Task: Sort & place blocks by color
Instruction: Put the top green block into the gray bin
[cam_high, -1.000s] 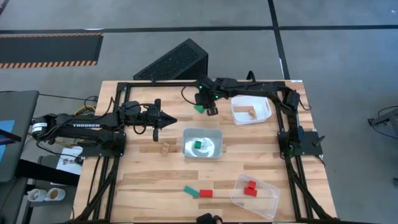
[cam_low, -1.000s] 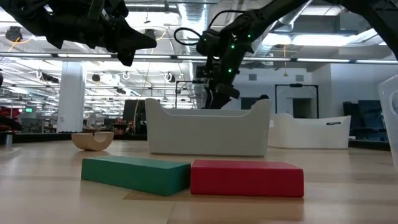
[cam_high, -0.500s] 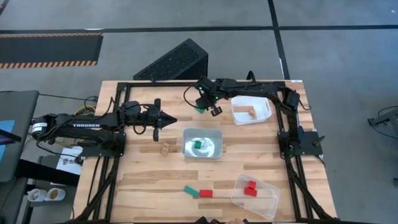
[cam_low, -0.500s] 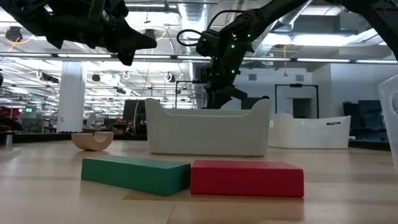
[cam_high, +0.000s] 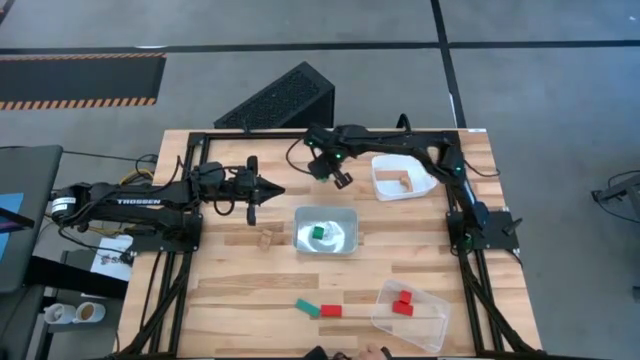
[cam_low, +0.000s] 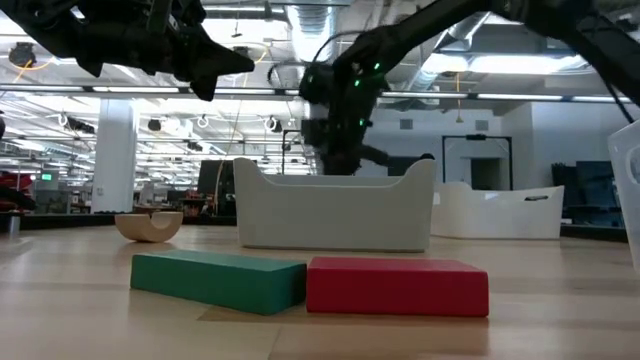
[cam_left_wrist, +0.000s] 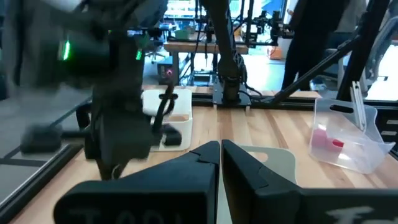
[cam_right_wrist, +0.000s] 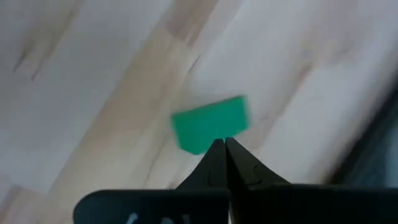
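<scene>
Right end effector (cam_right_wrist: 219, 144), fingers closed with nothing held, hangs at the far side of the wooden tabletop (cam_high: 240, 300) over a small green block (cam_right_wrist: 209, 124) lying free. A good grasp requires reopening and straddling it squarely. Left end effector (cam_high: 268, 193) waits closed, left of centre.
</scene>
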